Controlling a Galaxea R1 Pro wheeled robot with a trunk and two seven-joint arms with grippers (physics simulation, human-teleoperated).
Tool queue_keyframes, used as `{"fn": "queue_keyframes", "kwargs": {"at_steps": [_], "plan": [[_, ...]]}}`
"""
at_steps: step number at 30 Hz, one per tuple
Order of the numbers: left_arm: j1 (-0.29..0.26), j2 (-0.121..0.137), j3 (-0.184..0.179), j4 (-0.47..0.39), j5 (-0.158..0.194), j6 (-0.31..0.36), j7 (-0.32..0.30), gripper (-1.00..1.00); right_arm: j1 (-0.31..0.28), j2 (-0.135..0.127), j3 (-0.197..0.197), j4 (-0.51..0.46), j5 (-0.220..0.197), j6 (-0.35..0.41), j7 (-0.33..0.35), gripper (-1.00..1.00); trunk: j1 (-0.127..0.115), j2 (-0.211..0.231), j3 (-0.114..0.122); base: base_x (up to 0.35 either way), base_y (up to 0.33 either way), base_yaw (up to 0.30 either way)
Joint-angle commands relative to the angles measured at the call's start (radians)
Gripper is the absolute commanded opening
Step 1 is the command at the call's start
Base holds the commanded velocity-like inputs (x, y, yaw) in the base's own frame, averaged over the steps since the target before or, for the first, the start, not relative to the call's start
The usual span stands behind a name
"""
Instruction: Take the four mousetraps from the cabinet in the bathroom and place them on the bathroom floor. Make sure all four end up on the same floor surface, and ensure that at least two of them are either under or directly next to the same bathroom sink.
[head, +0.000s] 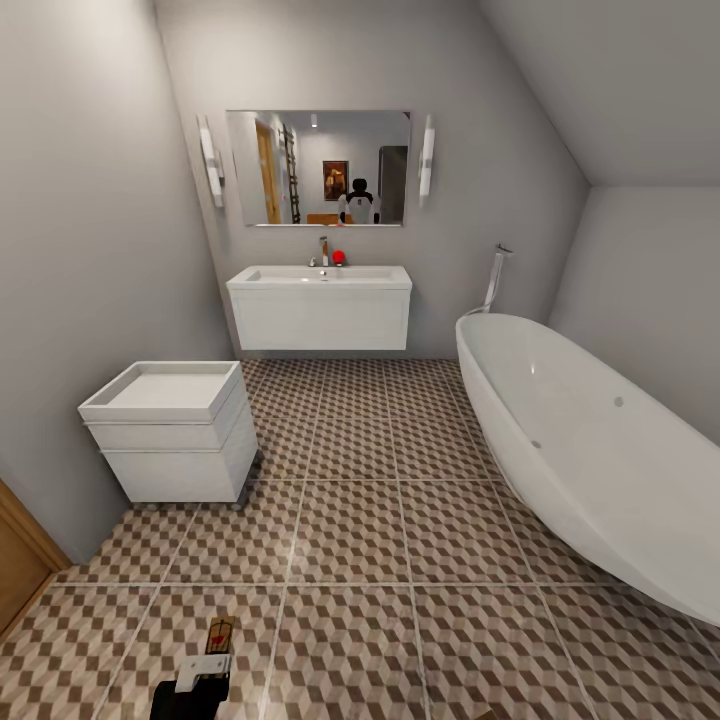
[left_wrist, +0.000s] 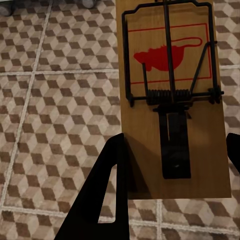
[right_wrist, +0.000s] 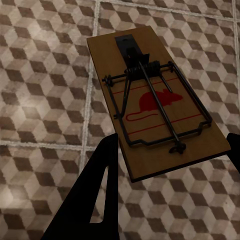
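Observation:
My left gripper (head: 205, 668) is at the front left, shut on a mousetrap (head: 220, 633) that it holds well above the bathroom floor (head: 350, 520). In the left wrist view this mousetrap (left_wrist: 172, 100), a brown board with dark wire and a red mouse print, sits between the black fingers (left_wrist: 107, 190) of the left gripper (left_wrist: 175, 145). My right gripper (right_wrist: 172, 150) is shut on a second mousetrap (right_wrist: 150, 100), which is tilted over the cube-patterned tiles (right_wrist: 45, 90). The white wall-hung sink (head: 320, 305) with its red ball is at the far wall.
A white oval bathtub (head: 590, 450) fills the right side. A small white drawer unit (head: 175, 430) stands at the left wall, and an orange-brown wood panel (head: 20, 560) shows at the lower left. Open tiled floor runs between me and the sink.

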Motion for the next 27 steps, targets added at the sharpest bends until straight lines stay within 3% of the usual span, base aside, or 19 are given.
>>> {"fn": "queue_keyframes", "kwargs": {"at_steps": [1, 27], "plan": [[-0.001, -0.001, -0.005, 0.001, -0.006, -0.003, 0.008, -1.00, -0.001, 0.000, 0.008, 0.001, 0.003, -0.001, -0.009, -1.00, 0.000, 0.000, -0.001, 0.000, 0.000, 0.000], [-0.001, -0.001, -0.005, 0.002, -0.006, -0.003, 0.008, -1.00, -0.001, 0.000, 0.008, 0.001, 0.003, -0.001, -0.009, -1.00, 0.000, 0.000, -0.001, 0.000, 0.000, 0.000]]}}
